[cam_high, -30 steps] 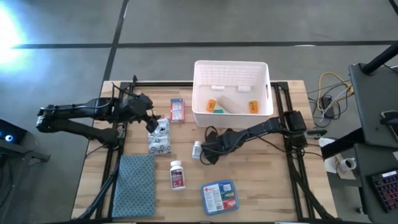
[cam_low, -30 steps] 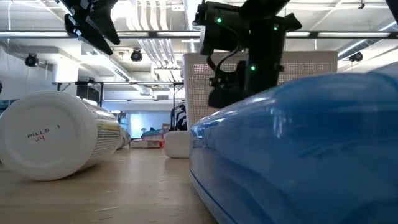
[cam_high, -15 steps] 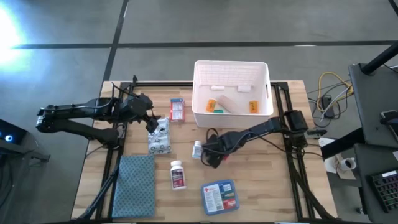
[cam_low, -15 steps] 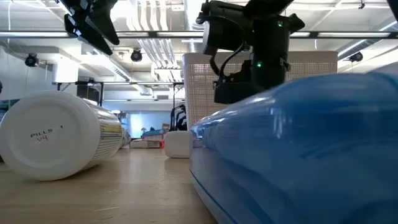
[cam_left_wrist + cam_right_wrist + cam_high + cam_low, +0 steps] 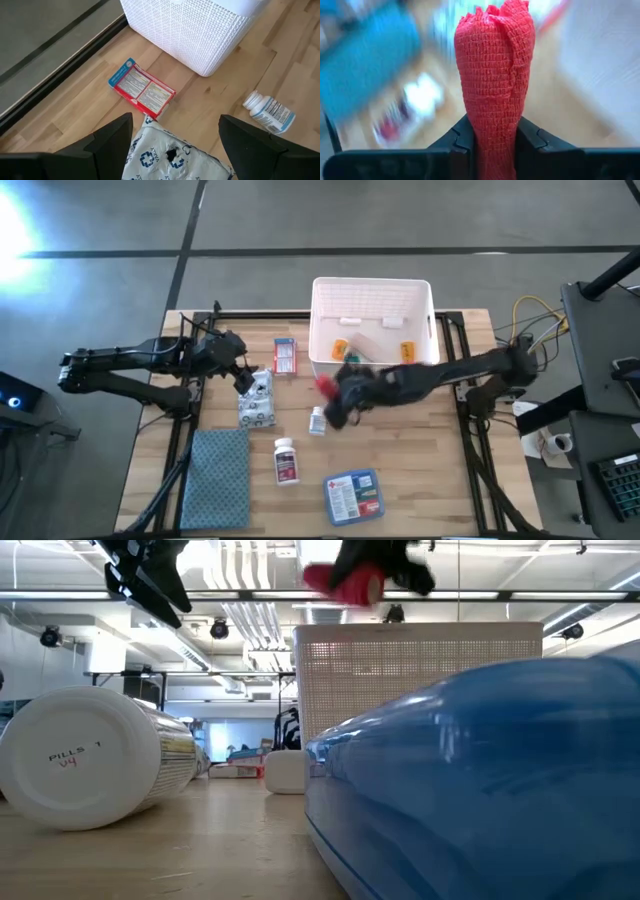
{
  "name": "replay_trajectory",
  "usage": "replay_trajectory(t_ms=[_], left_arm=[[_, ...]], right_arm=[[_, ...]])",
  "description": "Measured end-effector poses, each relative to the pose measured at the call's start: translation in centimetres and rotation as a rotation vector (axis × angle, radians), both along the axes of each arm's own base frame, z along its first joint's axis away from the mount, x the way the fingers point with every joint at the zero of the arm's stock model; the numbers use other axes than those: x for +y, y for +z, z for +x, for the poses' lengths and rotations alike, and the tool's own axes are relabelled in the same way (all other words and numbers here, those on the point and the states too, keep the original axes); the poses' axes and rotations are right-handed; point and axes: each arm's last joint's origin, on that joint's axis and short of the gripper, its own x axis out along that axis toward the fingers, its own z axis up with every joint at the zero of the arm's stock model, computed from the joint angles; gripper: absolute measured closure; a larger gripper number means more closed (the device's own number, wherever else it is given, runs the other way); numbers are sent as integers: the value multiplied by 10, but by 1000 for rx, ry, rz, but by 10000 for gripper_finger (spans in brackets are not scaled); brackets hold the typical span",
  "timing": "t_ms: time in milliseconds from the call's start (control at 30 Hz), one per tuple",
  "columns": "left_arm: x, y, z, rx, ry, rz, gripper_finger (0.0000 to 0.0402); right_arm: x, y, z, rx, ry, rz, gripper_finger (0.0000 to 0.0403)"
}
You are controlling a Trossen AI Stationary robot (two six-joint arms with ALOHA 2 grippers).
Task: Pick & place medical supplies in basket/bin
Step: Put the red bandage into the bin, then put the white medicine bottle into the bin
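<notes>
My right gripper (image 5: 338,392) hangs in the air just in front of the white bin's (image 5: 372,281) near wall, shut on a red mesh-wrapped roll (image 5: 326,386), which also shows high up in the low view (image 5: 345,582). The bin holds two orange vials (image 5: 341,347) (image 5: 407,351). My left gripper (image 5: 240,375) is open above a white patterned packet (image 5: 256,400). On the table lie a red-white box (image 5: 285,356), a small white bottle (image 5: 317,420), a larger pill bottle (image 5: 286,461) and a blue first-aid packet (image 5: 352,496). My right gripper pinches the red roll between its two fingers (image 5: 462,137), one on each side of its near end (image 5: 495,125). The rest of the roll (image 5: 495,60) sticks out forward past the fingertips. The roll is lifted clear of the table.
A blue-grey folded cloth (image 5: 216,477) lies at the table's near left. The bin's perforated wall (image 5: 420,670) stands behind the blue packet (image 5: 480,780) in the low view. Cables (image 5: 530,330) lie off the table's right side.
My right gripper has risen from the table beside the small white bottle and moved toward the bin. The red roll, hidden under it before, is now lifted clear in its fingers. The left arm has kept still.
</notes>
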Motion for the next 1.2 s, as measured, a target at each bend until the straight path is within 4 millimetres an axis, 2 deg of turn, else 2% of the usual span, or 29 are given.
replay_trajectory(t_ms=[100, 233, 400, 533, 733, 967, 1200], left_arm=[[0, 0, 0, -3, -3, 3, 127], [0, 0, 0, -3, -13, -9, 127], [0, -1, 2, 5, -16, -14, 127], [0, -6, 9, 21, 10, -38, 127], [1, -25, 30, 127, 17, -55, 127], [0, -48, 60, 204, -33, -133, 127], [-2, -58, 88, 176, -12, -202, 129]], right_arm=[[-14, 41, -23, -133, -140, -158, 316], [-43, 68, -49, -198, -283, -249, 284], [-87, 69, -64, -129, -383, -232, 215], [-107, 66, -67, -102, -421, -222, 157], [-111, 64, -65, -73, -401, -275, 111], [-104, 55, -66, -28, -353, -223, 97], [-90, 53, -74, -39, -527, -138, 97]])
